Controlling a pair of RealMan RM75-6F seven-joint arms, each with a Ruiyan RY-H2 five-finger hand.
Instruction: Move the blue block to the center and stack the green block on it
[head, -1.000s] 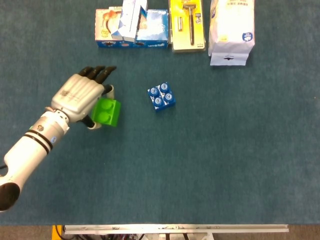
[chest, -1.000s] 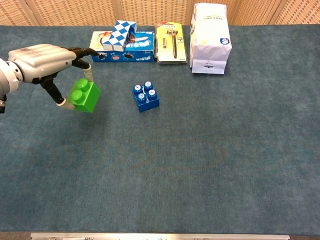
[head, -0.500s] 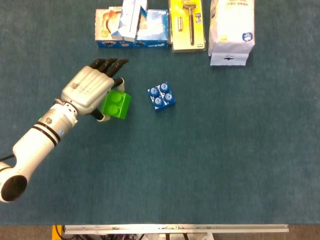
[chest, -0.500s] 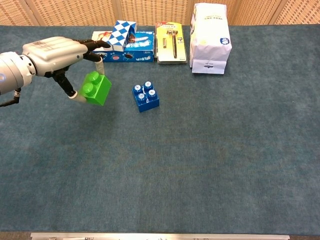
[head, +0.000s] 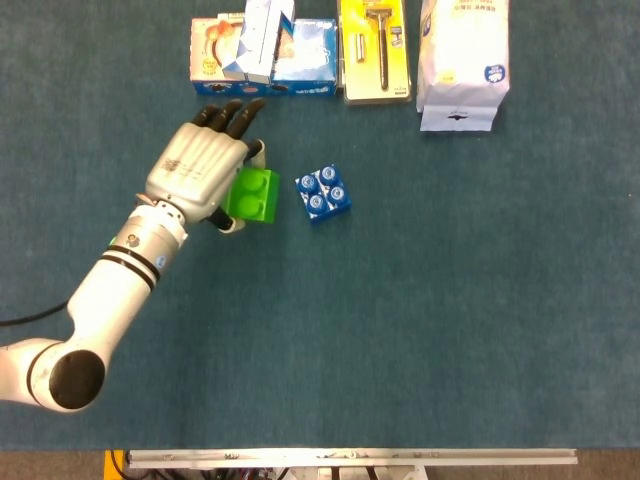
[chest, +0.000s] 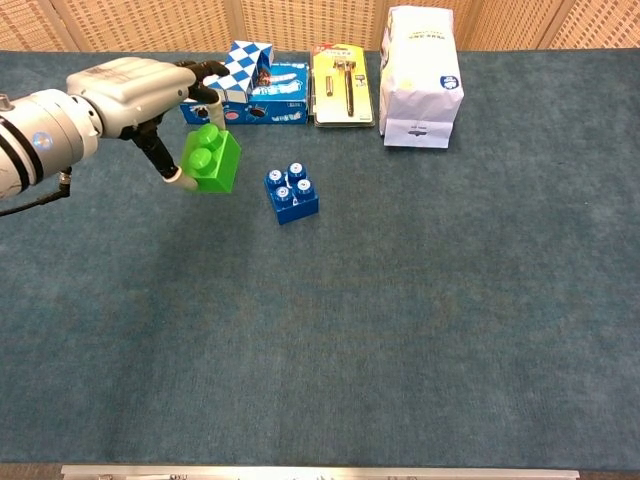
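Note:
The blue block (head: 323, 193) (chest: 292, 193) sits on the blue-green cloth, studs up, a little left of the middle. My left hand (head: 204, 176) (chest: 150, 95) holds the green block (head: 252, 196) (chest: 211, 159) between thumb and fingers, lifted above the cloth and tilted. In the head view the green block hangs just left of the blue block, with a small gap between them. My right hand is in neither view.
Along the far edge stand a blue carton with a checkered box (head: 262, 45) (chest: 243, 78), a yellow razor pack (head: 375, 48) (chest: 341, 83) and a white bag (head: 463, 60) (chest: 421, 75). The table's front rail (head: 350, 458) runs along the bottom.
My left hand has carried the green block to the right and a little farther back, toward the blue block. The blue block has not moved.

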